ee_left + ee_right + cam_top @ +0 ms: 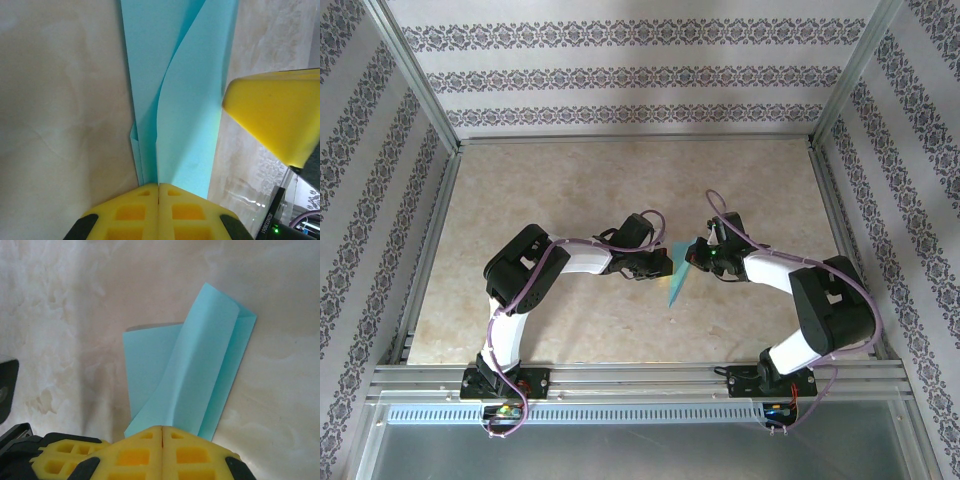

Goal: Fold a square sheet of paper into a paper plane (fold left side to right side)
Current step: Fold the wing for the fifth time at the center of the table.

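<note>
**Mid-fold, both grippers closed on the teal paper**

Nearest the left wrist camera, the left gripper [159, 189] has its yellow pads pressed flat together with no gap between them. The sheet of paper [190, 125] runs right up to their tips. One raised flap's edge leads straight into the seam between the pads, but I cannot tell whether the paper is pinched or only pressed down. The right gripper [162, 430] is closed just as tightly, and the near end of the sheet meets its tips in the same uncertain way.

Past the pads, the sheet shows against the marbled table [60, 315] as a narrow, layered strip. One flap bows up off the layer beneath and is not yet flat, so I judge a lengthwise fold to be under way — laid over but not yet creased. From above, the strip sits mid-table between the two grippers, which face each other across it.

The next move calls for holding one end steady while the other gripper sweeps along the fold line to flatten the bowed flap. It needs light pressure — thin paper like this will skid or buckle if dragged.
</note>
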